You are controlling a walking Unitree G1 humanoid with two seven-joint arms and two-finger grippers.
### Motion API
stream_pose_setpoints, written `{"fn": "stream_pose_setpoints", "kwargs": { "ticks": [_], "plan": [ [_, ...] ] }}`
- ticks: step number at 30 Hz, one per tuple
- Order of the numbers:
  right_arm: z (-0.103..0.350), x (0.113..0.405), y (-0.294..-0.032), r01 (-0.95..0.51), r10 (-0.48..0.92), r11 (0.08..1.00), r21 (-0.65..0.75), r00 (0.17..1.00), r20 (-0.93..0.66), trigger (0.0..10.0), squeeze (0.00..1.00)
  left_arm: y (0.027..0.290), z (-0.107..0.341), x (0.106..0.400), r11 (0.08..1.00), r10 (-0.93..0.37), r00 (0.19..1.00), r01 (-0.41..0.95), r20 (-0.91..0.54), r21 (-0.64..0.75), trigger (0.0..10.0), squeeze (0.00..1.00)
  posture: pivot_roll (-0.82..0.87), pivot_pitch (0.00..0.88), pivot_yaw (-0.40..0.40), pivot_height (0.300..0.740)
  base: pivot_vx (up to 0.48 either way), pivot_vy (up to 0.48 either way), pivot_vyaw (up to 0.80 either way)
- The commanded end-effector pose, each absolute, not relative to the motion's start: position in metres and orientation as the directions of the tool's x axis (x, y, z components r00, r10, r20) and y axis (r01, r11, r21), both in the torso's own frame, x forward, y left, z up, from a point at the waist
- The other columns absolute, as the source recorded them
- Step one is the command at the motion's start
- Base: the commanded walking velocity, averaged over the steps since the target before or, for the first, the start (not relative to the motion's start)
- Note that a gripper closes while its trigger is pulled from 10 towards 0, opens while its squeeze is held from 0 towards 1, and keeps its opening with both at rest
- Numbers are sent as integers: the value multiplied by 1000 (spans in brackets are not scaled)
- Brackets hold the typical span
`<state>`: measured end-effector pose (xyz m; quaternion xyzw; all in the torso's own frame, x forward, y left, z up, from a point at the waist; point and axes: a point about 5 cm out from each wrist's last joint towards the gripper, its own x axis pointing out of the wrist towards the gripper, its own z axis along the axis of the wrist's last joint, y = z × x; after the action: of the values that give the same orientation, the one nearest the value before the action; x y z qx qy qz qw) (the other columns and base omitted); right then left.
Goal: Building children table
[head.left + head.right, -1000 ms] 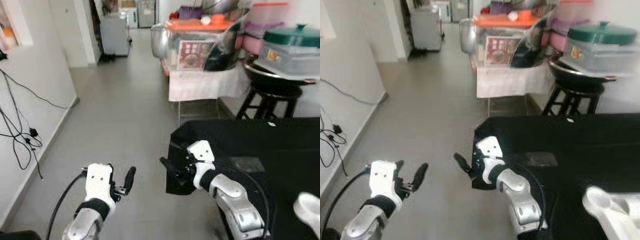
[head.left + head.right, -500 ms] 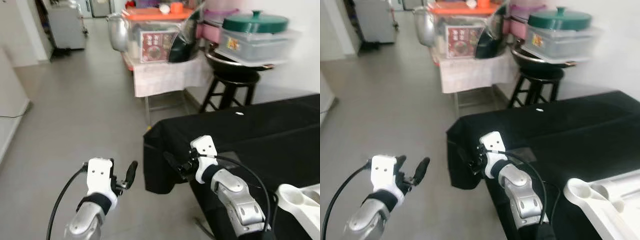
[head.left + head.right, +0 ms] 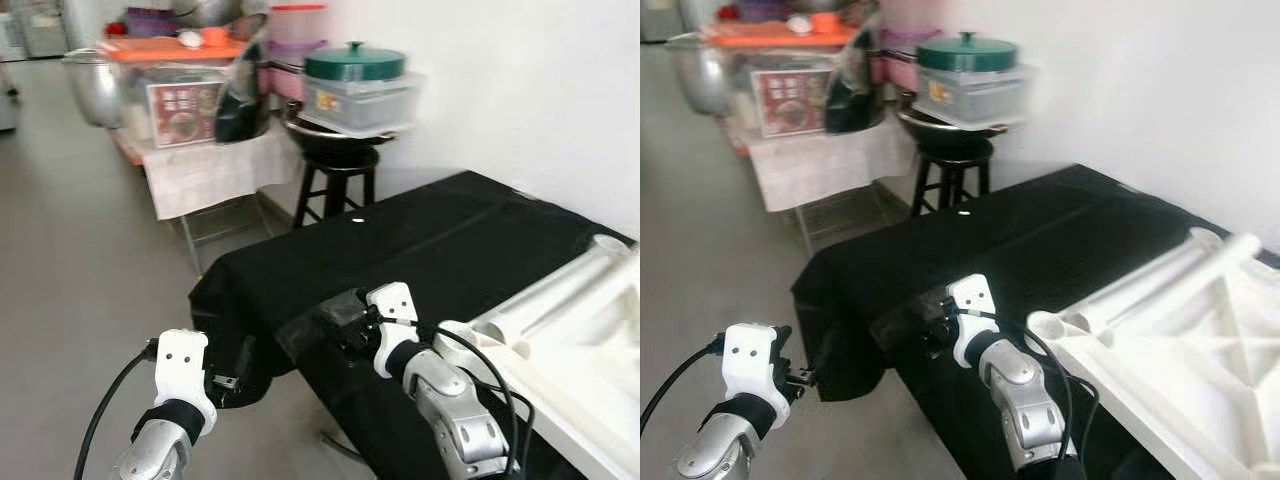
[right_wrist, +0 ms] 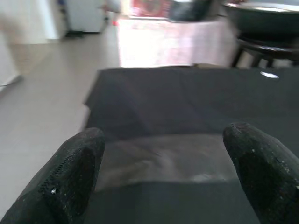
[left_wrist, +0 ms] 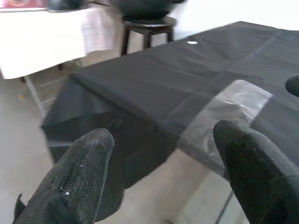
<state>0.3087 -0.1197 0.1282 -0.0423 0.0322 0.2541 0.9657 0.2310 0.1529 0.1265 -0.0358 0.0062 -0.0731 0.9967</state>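
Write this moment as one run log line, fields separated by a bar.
left gripper: open, beside black cloth corner | right gripper: open, above clear plastic patch | white table part: lying on cloth

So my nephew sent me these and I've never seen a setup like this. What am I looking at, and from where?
It is a humanoid robot with two silver arms, each ending in a gripper of two black fingers. The two wide pictures come from cameras on its head; the close-ups look along each wrist. The left gripper and the right gripper are both open and hold nothing. Before it stands a table under a black cloth with a clear plastic sheet near the edge. On it lies a white plastic children's table part. Behind it a stool carries pots.
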Motion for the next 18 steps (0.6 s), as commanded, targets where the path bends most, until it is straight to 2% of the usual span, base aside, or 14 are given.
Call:
{"fn": "stream_pose_setpoints", "kwargs": {
  "ticks": [1,18],
  "plan": [
    [130,311,-118,-491,487,868,-68,870,-76,10000,0,153,127,230,987,-147,989,146,-6,-73,10000,0,-8,0,-44,740,0,0,-800],
    [130,312,-117,-495,490,867,-62,868,-80,10000,0,150,127,231,987,-157,988,157,-6,-27,10000,0,-8,0,-46,740,0,0,-800]
  ]
}}
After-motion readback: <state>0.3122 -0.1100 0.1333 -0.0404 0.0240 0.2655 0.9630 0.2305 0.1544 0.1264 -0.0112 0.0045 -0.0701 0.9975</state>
